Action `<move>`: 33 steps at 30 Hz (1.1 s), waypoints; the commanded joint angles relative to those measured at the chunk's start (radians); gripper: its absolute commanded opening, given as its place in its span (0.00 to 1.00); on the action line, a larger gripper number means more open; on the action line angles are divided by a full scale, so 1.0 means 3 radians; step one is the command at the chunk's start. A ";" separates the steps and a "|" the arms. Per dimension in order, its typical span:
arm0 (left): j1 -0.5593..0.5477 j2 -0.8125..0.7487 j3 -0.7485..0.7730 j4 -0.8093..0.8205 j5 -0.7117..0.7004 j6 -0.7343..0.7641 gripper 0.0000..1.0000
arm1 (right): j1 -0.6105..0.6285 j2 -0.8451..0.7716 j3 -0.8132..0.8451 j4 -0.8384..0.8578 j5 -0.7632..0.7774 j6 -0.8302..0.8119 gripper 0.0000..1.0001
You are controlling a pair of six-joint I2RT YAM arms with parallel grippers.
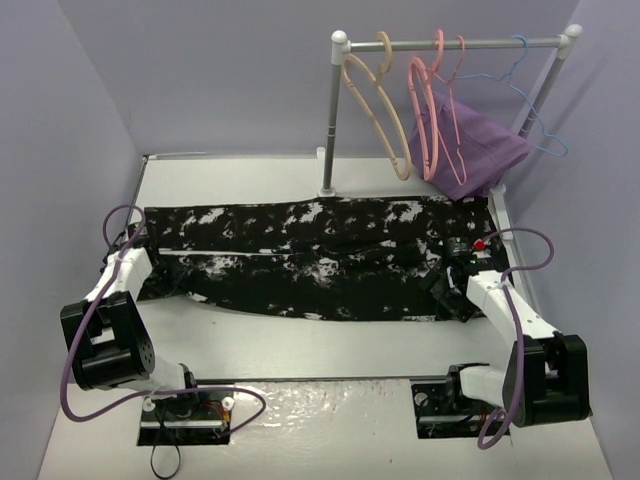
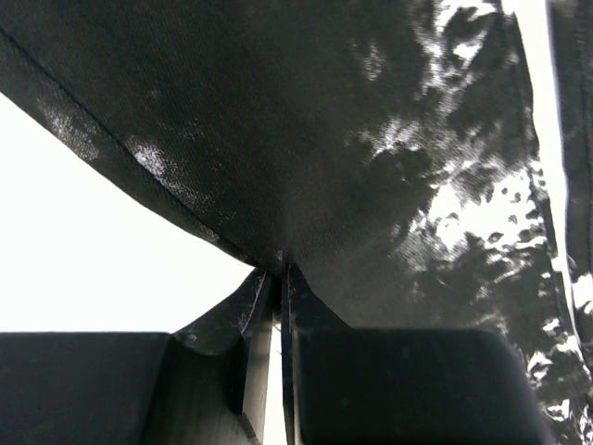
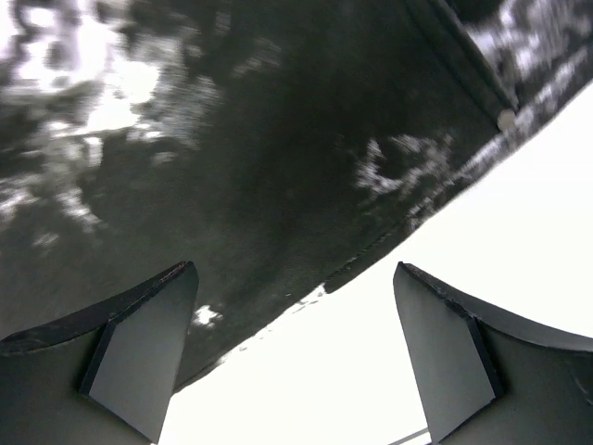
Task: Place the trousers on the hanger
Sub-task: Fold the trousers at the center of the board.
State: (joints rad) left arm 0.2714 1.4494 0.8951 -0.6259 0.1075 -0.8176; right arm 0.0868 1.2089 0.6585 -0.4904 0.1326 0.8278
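lying spread flat across the white table (image 1: 300, 345), the trousers (image 1: 310, 265) stretch between both arms. the left gripper (image 2: 281, 278) is pinched tight on a fold at their edge. the right gripper (image 3: 292, 306) stands wide over the opposite edge, gripping nothing. the beige hanger (image 1: 400, 165) hangs on the rail (image 1: 480, 43), well apart.

Lavender walls (image 1: 230, 70) — white table (image 1: 300, 345) — grey clothes rail (image 1: 331, 110) at back right.

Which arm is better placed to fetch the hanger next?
Right. The right gripper is open and nearer the hanger on the rail; the left gripper is shut on the trousers at the far end.
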 commanded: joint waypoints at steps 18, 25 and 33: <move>0.0101 -0.0211 0.0225 -0.0058 0.0021 0.0153 0.00 | -0.0085 0.0095 -0.0401 0.0061 0.0439 0.0871 0.76; 0.0103 -0.0296 0.0189 -0.0092 -0.0021 0.0174 0.00 | -0.0151 0.0306 -0.0288 0.0126 0.0524 0.0764 0.39; 0.0240 -0.0489 0.0298 -0.0270 -0.0061 0.0230 0.00 | -0.0207 0.0211 0.0149 -0.0036 0.0793 0.0381 0.00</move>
State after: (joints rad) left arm 0.3011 1.3747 0.9123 -0.6868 0.1425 -0.7792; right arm 0.0452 1.2972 0.6021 -0.4190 0.1902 1.0161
